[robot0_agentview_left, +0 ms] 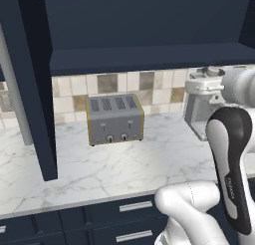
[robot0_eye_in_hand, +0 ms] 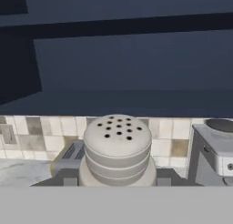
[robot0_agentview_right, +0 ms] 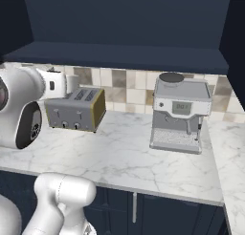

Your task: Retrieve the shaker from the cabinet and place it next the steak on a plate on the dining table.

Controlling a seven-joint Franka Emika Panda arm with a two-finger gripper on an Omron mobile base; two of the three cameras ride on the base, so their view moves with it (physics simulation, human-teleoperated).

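The shaker (robot0_eye_in_hand: pixel 117 148), grey-beige with a rounded, holed cap, stands upright right in front of the hand camera. My gripper (robot0_eye_in_hand: pixel 117 180) is shut on it, with one dark fingertip on each side of its base. It hangs in the air in front of the cabinet (robot0_eye_in_hand: pixel 136 63), whose dark navy shelf board (robot0_agentview_left: pixel 149 59) runs above the tiled wall. In the right base view the shelf (robot0_agentview_right: pixel 119 55) lies bare. The steak, the plate and the dining table are out of view.
A grey toaster (robot0_agentview_left: pixel 115 118) stands on the marble counter (robot0_agentview_left: pixel 124 164) against the tiled wall. To its right is a coffee machine (robot0_agentview_right: pixel 179 112). An open navy cabinet door hangs above the counter at the left. Drawers with silver handles (robot0_agentview_left: pixel 135 206) run below the edge.
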